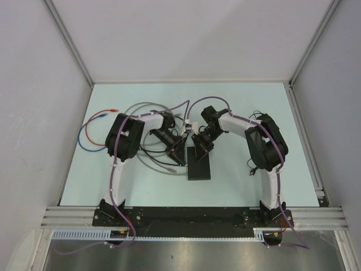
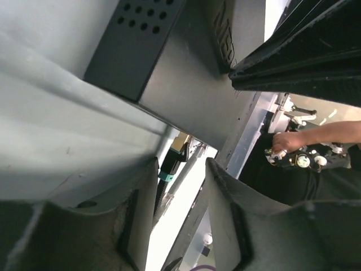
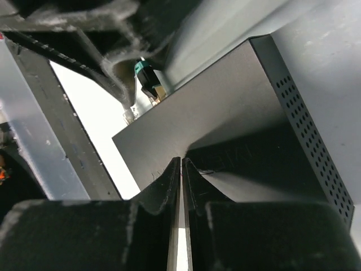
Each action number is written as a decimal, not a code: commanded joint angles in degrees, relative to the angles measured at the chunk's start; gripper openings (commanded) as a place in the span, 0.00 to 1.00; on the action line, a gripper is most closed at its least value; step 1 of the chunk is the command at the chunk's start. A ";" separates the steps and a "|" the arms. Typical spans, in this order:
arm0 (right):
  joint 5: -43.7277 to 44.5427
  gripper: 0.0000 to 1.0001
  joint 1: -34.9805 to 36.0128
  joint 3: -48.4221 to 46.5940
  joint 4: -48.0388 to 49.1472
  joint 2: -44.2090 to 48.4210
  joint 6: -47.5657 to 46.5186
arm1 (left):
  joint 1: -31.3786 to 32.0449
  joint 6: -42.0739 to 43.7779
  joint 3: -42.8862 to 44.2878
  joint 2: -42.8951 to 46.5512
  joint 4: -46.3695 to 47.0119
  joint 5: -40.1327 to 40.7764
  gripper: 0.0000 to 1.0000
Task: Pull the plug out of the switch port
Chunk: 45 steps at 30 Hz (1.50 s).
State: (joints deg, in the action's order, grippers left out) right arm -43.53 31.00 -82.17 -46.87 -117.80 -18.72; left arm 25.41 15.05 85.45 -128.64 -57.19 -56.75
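- Writing first: you've got raised lettering on the dark side of the switch (image 2: pixel 186 84), top centre of the left wrist view. It's too oblique to read. No other label shows anywhere.
- From the top view, the switch (image 1: pixel 198 165) lies flat on the pale table (image 1: pixel 242 113), just below the middle of the frame, between your two arms.
- Its long axis runs up and down that frame. The upper narrow end sits under the right gripper.
- Your right gripper (image 3: pixel 181 164) is closed, fingers pressed together with only a hairline slit. The tips meet on the switch's flat top face (image 3: pixel 225 113) and hold nothing.
- In that right wrist view, the teal plug (image 3: pixel 145 73) sits at the upper left, seated at the switch's far edge. A row of vent holes runs down the switch's right side.
- Your left gripper (image 2: pixel 181 169) has its jaws apart, a moderate gap. The plug (image 2: pixel 169 166) shows right in that gap, just past the fingertips (image 2: pixel 217 180).
- You can't tell from here whether either pad touches the plug.
- From above, the left gripper (image 1: pixel 180 151) comes in at the middle of the switch's left long edge, and the right gripper (image 1: pixel 202 145) sits over its upper end.
- A grey cable (image 1: pixel 148 164) loops to the left of the switch.
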 commanded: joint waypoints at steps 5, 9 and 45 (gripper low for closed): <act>3.01 0.09 0.72 0.52 -0.68 -2.96 0.26 | 1.57 5.35 0.51 -3.02 1.29 -0.03 0.42; 3.36 0.09 0.99 0.70 -0.59 -2.88 0.44 | 1.75 0.69 0.51 -3.90 4.88 2.34 0.42; 10.57 0.04 -0.59 16.60 13.21 5.21 11.25 | 3.16 -6.35 -2.83 -0.82 -1.70 22.23 0.00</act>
State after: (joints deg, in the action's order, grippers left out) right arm -44.38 29.41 -68.51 -33.91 -110.21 -6.00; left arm 29.50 6.83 85.93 -127.33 -56.49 -49.23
